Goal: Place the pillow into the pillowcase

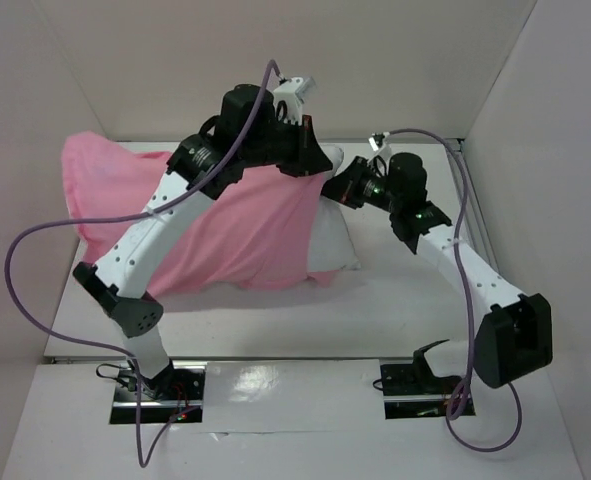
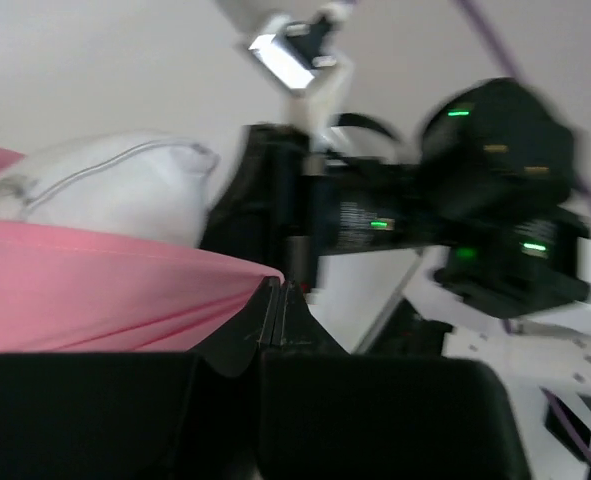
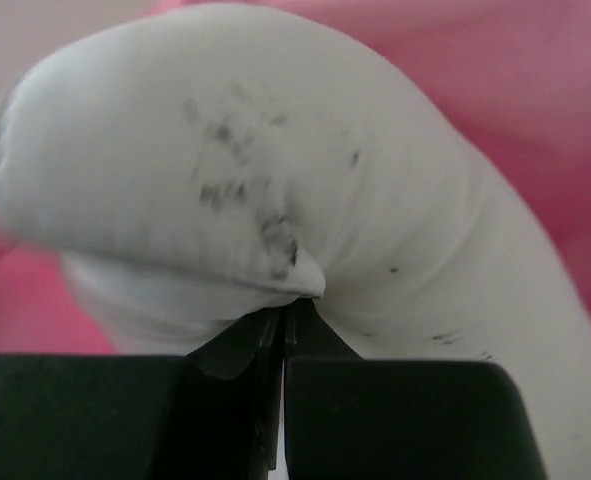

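Note:
The pink satin pillowcase (image 1: pixel 225 225) lies across the left and middle of the table, draped over most of the white pillow (image 1: pixel 333 245). My left gripper (image 1: pixel 310 152) is shut on the pillowcase's raised open edge (image 2: pixel 125 295), lifted above the table. In the left wrist view the pillow's white corner (image 2: pixel 115 190) shows just past that edge. My right gripper (image 1: pixel 343 185) is shut on a corner of the pillow (image 3: pixel 255 170), the one with dark specks, right next to the left gripper. Pink cloth (image 3: pixel 565 130) shows behind the pillow in the right wrist view.
White walls enclose the table at the back and both sides. The right arm's body (image 2: pixel 485 200) is close in front of the left wrist camera. Purple cables (image 1: pixel 35 250) loop from both arms. The arm bases (image 1: pixel 160 385) sit at the near edge.

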You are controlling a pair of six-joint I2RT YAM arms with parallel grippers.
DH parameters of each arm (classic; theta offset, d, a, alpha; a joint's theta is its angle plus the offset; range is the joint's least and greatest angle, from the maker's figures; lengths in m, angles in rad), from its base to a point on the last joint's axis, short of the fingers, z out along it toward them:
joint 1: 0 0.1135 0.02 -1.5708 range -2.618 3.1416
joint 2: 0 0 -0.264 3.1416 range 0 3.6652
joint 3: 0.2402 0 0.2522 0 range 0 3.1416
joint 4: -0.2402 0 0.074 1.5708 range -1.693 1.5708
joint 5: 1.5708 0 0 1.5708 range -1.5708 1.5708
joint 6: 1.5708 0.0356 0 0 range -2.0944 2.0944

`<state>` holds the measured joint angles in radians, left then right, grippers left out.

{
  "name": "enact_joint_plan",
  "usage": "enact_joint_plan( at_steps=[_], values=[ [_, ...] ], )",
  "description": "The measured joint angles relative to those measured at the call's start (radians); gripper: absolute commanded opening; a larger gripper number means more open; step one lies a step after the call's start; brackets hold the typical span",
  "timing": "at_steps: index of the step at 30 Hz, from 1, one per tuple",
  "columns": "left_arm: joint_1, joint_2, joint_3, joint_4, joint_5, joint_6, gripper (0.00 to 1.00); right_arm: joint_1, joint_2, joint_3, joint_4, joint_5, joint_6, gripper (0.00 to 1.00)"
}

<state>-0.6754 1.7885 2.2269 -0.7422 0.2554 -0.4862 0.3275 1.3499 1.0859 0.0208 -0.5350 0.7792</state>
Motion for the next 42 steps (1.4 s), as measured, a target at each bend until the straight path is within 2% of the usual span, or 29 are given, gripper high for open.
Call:
enact_joint_plan(
  at_steps=[4,8,10,13,19,23,26,30,32,33,34,36,37,38,42],
  values=[
    [-0.035,-0.061,-0.059,0.027,0.065,-0.019,0.00,0.063,0.070,-0.130,0.193,0.016,0.064,0.00],
    [0.020,-0.003,-0.116,-0.005,0.074,-0.023,0.00,0.124,0.247,-0.227,0.325,0.003,0.158,0.00],
    [0.058,0.056,-0.124,0.010,0.096,-0.042,0.00,0.138,0.251,-0.242,0.325,-0.002,0.183,0.00],
    [0.092,0.124,-0.125,0.014,0.129,-0.054,0.00,0.123,0.172,-0.215,0.286,0.001,0.175,0.00],
    [0.095,0.142,-0.041,0.014,0.151,-0.070,0.00,0.062,-0.005,-0.099,0.157,0.014,0.138,0.00],
    [0.094,0.146,0.012,0.062,0.181,-0.087,0.00,0.075,-0.063,-0.108,0.167,0.058,0.121,0.00],
    [0.081,0.179,0.032,0.068,0.209,-0.098,0.00,0.097,-0.028,-0.198,0.224,0.064,0.134,0.00],
    [0.042,0.223,-0.003,0.032,0.206,-0.098,0.00,0.106,0.120,-0.303,0.253,0.070,0.153,0.00],
    [0.032,0.222,-0.060,0.022,0.206,-0.106,0.22,0.106,0.167,-0.333,0.238,0.080,0.157,0.00],
    [0.030,0.216,-0.093,0.034,0.203,-0.111,0.36,0.105,0.175,-0.336,0.231,0.080,0.158,0.04],
    [0.029,0.206,-0.123,0.037,0.203,-0.121,0.49,0.104,0.174,-0.334,0.227,0.083,0.154,0.22],
    [0.029,0.181,-0.157,0.032,0.195,-0.119,0.68,0.099,0.150,-0.330,0.215,0.101,0.143,0.46],
    [0.028,0.166,-0.160,0.024,0.180,-0.119,0.70,0.097,0.131,-0.327,0.199,0.114,0.132,0.59],
    [0.028,0.148,-0.160,0.016,0.166,-0.116,0.70,0.093,0.106,-0.326,0.179,0.126,0.123,0.75],
    [0.025,0.061,-0.142,-0.052,0.072,-0.092,0.70,0.081,-0.053,-0.326,0.043,0.175,0.079,0.90]
  ],
)
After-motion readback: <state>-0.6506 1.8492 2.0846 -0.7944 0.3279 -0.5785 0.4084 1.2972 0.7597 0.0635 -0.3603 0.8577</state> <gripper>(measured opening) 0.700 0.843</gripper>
